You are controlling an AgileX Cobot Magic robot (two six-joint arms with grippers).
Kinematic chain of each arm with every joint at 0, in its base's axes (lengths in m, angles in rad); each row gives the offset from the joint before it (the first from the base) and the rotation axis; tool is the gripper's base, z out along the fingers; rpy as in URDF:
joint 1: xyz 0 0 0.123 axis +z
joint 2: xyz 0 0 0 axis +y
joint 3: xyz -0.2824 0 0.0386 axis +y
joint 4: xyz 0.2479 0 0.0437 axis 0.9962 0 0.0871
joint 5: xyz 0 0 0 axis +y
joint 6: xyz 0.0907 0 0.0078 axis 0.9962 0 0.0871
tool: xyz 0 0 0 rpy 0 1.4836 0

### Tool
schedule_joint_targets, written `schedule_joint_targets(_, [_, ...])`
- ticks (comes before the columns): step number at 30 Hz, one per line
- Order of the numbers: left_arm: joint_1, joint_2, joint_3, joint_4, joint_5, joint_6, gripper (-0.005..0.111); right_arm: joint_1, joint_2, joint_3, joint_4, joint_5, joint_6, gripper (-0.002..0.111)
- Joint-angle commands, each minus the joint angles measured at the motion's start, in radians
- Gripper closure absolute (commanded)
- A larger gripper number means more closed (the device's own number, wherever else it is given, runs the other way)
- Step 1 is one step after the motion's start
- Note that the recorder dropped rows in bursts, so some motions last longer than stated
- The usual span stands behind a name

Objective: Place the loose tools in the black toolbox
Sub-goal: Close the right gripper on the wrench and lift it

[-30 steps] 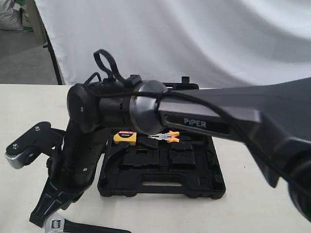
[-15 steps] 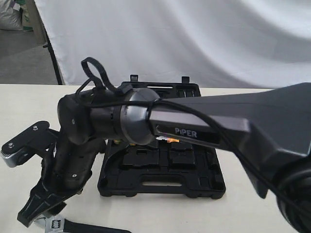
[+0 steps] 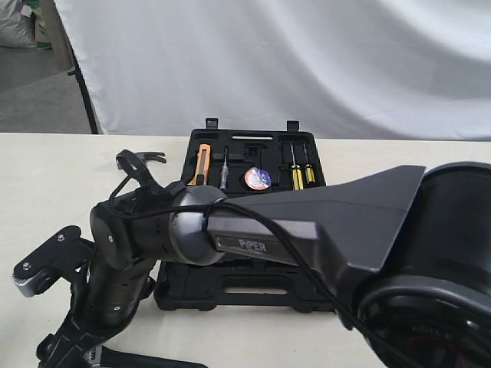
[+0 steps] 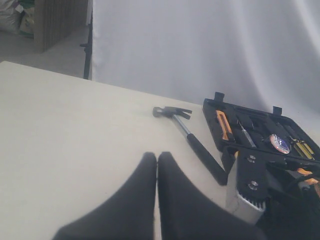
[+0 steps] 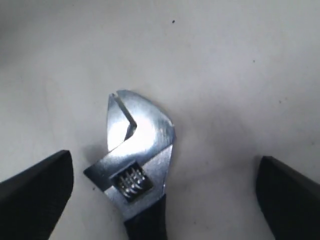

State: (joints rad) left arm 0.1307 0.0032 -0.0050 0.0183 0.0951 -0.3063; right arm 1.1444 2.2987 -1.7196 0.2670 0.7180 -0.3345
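The adjustable wrench [image 5: 137, 150] lies flat on the table, its silver head between my right gripper's [image 5: 165, 159] wide-open fingers, untouched. In the exterior view that gripper [image 3: 65, 346] hangs low at the near left, over the wrench [image 3: 153, 359]. The claw hammer [image 4: 171, 112] lies on the table left of the black toolbox [image 3: 253, 297]; its head [image 3: 146, 157] shows past the arm. The tape roll [image 3: 257, 179] sits in the toolbox's far half. My left gripper [image 4: 157, 156] is shut on nothing above bare table.
The right arm covers most of the toolbox's near half. An orange utility knife [image 3: 201, 165] and yellow screwdrivers [image 3: 296, 175] sit in the far half. A white curtain [image 3: 307, 61] backs the table, and a black stand [image 3: 80, 84] rises at the far left.
My right arm has swung down and to the near left, lowering its open gripper over the wrench head. The toolbox's far half has come into view.
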Motion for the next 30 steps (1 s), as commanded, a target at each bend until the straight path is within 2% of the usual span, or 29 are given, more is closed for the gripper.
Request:
schedule_joint_targets(1, [0.025, -0.003, -0.003, 0.004, -0.007, -0.005, 0.106, 0.0, 0.034, -0.001, 0.007, -0.002, -0.049, 0.016])
schedule_joint_targets(4, [0.025, -0.003, -0.003, 0.004, -0.007, -0.005, 0.106, 0.0, 0.046, -0.001, 0.007, 0.023, -0.079, 0.027])
schedule_joint_targets(10, [0.025, -0.003, -0.003, 0.004, -0.007, -0.005, 0.106, 0.008, 0.045, -0.001, 0.007, 0.08, -0.106, 0.081])
schedule_joint_targets(14, [0.025, -0.003, -0.003, 0.004, -0.007, -0.005, 0.106, 0.026, 0.041, -0.001, 0.003, 0.119, -0.103, 0.107])
schedule_joint_targets(19, [0.025, -0.003, -0.003, 0.004, -0.007, -0.005, 0.106, 0.034, -0.012, -0.001, 0.005, 0.177, -0.1, 0.109])
schedule_joint_targets(30, [0.025, -0.003, -0.003, 0.004, -0.007, -0.005, 0.106, 0.032, -0.133, 0.001, -0.143, 0.291, -0.053, 0.109])
